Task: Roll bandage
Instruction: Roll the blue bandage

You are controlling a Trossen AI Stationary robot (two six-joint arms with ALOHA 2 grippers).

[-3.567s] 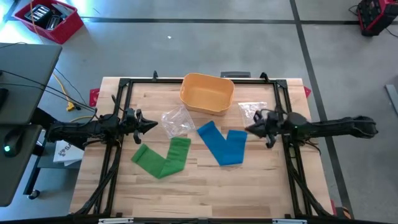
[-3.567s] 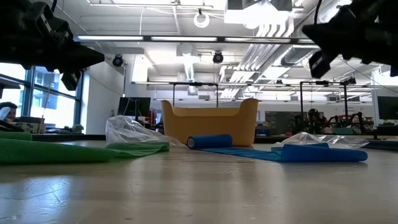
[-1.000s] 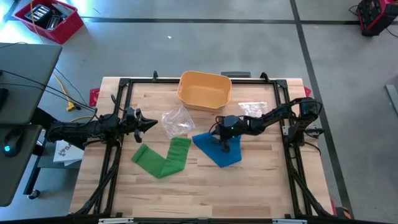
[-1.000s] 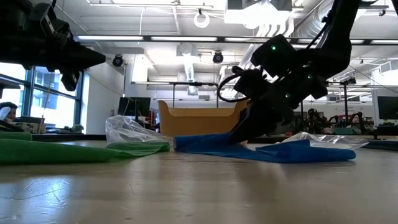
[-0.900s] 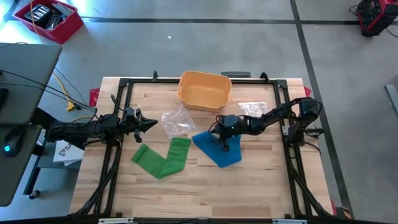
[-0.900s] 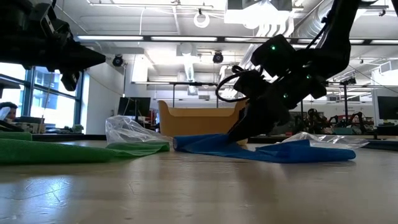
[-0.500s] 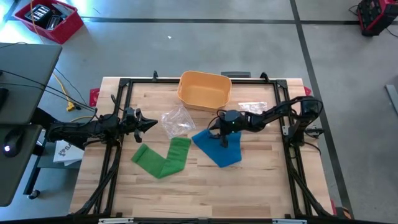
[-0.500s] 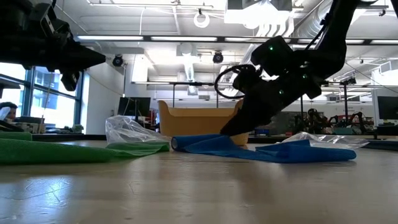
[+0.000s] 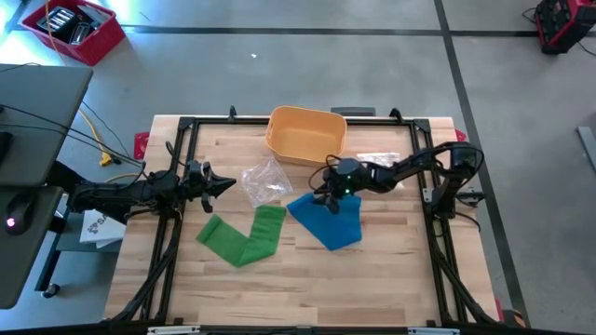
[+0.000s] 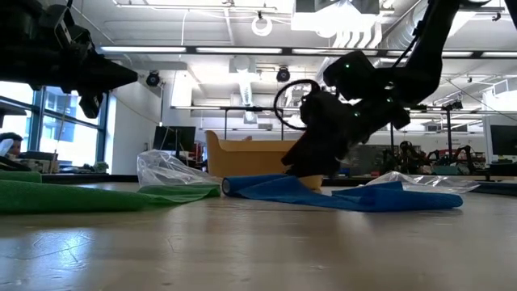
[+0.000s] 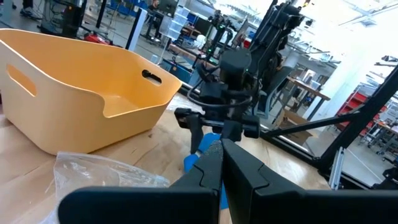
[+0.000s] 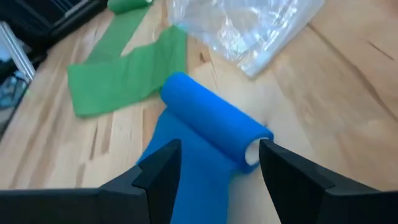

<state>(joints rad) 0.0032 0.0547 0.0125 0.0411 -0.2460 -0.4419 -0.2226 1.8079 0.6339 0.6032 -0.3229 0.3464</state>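
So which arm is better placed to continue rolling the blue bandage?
The right. Its open hand is directly over the blue bandage, beside the rolled end. The left hand is shut and waits at the table's left side, nearer the green bandage.

Orange bin (image 9: 307,136) at table's (image 9: 391,279) far edge, clear plastic bag (image 9: 264,180) nearby

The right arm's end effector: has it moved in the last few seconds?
Yes. The right end effector, open, has swung in from the table's right side to the blue bandage, just below the yellow bin.
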